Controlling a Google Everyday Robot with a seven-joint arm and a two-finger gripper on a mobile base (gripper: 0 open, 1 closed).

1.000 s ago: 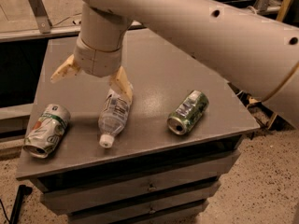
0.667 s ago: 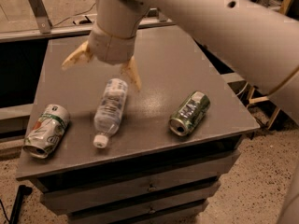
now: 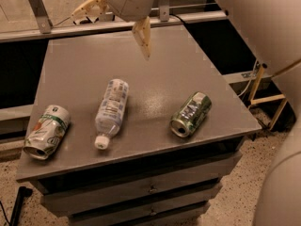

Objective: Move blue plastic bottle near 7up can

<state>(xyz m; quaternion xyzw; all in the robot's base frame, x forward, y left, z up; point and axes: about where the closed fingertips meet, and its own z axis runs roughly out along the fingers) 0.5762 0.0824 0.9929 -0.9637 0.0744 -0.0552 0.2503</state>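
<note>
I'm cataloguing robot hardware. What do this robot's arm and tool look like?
The arm is a thick, smooth off-white tube with a rounded wrist housing. The tool, above the far part of the table, has two tapered cream-tan fingers. Small dark spots show on the arm.

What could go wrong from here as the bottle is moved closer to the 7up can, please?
1. The blue plastic bottle lies on its side, so a nudge could roll it away.
2. The 7up can sits at the front-left corner of the table; a shove might push it off the edge.
3. The gripper hangs open above the far side, holding nothing, so its descent could clip the bottle.
</note>
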